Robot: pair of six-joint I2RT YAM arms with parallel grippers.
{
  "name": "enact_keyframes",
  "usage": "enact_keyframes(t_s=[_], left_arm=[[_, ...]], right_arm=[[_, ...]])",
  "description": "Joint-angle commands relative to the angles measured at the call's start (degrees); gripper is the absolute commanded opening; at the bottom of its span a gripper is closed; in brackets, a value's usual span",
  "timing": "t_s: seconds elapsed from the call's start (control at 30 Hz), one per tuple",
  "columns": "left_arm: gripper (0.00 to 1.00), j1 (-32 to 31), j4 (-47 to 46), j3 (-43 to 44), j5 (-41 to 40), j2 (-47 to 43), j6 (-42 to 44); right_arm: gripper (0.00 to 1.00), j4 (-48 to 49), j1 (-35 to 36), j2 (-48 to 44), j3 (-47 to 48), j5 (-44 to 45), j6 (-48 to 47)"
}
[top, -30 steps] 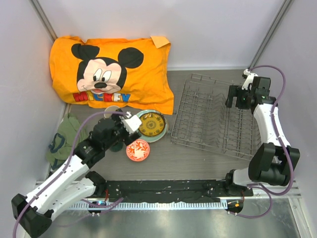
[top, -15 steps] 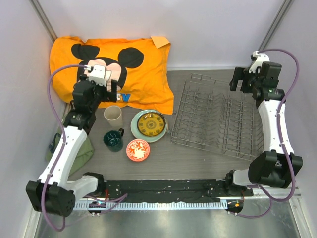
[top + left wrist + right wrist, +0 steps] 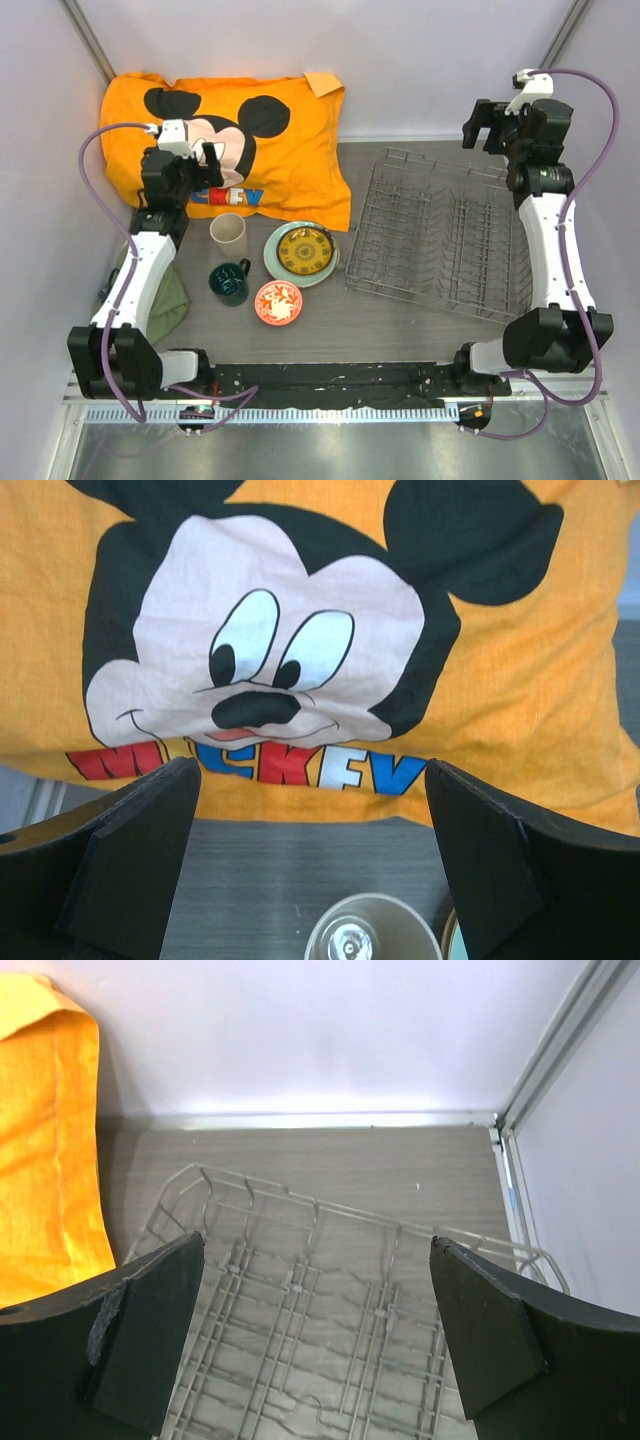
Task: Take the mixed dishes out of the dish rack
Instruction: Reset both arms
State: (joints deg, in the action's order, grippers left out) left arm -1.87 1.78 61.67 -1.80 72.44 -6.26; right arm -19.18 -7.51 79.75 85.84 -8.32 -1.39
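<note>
Top external: dishes (image 3: 305, 252) outside dish rack (image 3: 435, 235)

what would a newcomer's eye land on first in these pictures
The bright orange Mickey Mouse pillow at the far left of the table dominates. To its right lies the grey wire dish rack, with no dishes in it. In front of the pillow, a beige cup, dark teal mug, pale-green plate and red-orange bowl cluster together.
</note>
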Motion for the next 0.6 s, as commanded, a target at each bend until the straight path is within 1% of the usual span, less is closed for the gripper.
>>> enact_keyframes(t_s=[0.0,0.17,0.23,0.57], left_arm=[[1.0,0.5,-5.8,3.2,1.4,0.5,-1.4],[1.0,0.5,-6.6,3.0,2.2,1.4,-0.7],[1.0,0.4,-7.0,2.7,3.5,1.5,-0.5],[1.0,0.4,-8.1,1.5,4.4,1.5,0.1]], right_arm=[[0.99,6.2,3.2,-1.0,-1.4,4.5,0.4],[1.0,8.8,7.0,-1.7,-5.2,10.4,-1.6],[1.0,9.2,7.0,-1.9,-6.3,10.3,-1.3],[1.0,11.7,7.1,-2.2,-11.3,10.2,-2.2]])
